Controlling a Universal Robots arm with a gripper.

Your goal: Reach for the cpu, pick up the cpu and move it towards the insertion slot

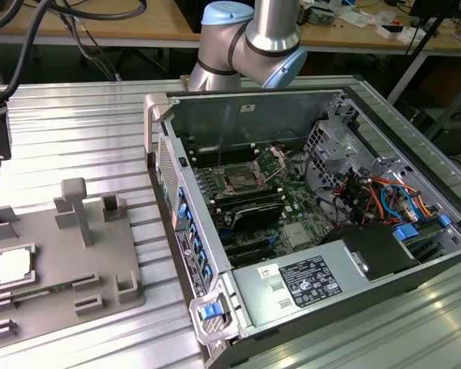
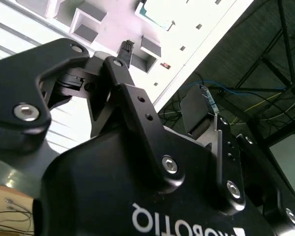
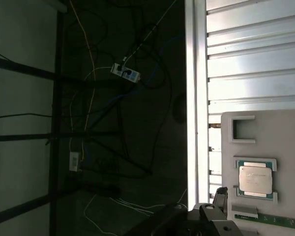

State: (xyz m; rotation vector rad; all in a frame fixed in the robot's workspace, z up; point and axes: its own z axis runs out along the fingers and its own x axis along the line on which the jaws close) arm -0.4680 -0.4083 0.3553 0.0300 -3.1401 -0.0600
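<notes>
White lettering runs across the black body of the gripper in the second wrist view, upside down and cut off at the picture's edge. In the exterior view a black label crowded with white print and small marks sits on top of the grey power supply inside the computer case. A small white sticker lies just beside it. Neither can be read. In the first wrist view the cpu bears faint lines of print on its metal top plate, too small to make out.
</notes>
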